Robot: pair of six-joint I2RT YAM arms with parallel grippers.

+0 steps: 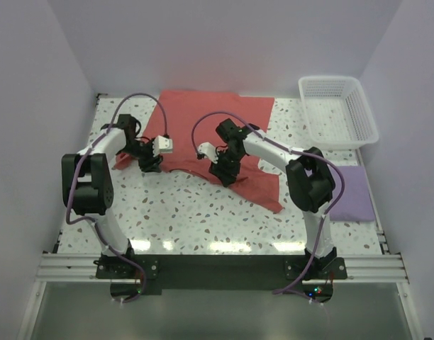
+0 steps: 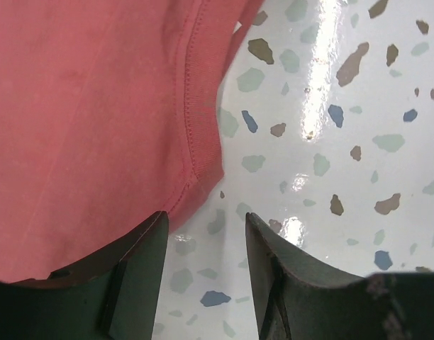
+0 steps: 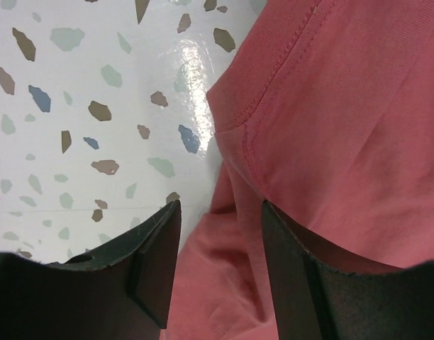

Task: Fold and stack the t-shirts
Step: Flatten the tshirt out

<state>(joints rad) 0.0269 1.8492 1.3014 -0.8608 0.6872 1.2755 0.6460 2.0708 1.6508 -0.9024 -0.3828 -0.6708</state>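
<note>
The salmon t-shirt lies spread at the back middle of the table, its near edge uneven and its right part reaching forward. My left gripper stands open at the shirt's near left corner. In the left wrist view only bare table shows between its fingers, and the stitched hem is just beside the left finger. My right gripper is open over the shirt's near edge, with rumpled salmon cloth lying between its fingers. The lavender t-shirt lies folded at the right.
A white lattice basket sits at the back right corner, just behind the lavender shirt. The speckled tabletop shows bare in front of the salmon shirt. Walls close in the table on the left, back and right.
</note>
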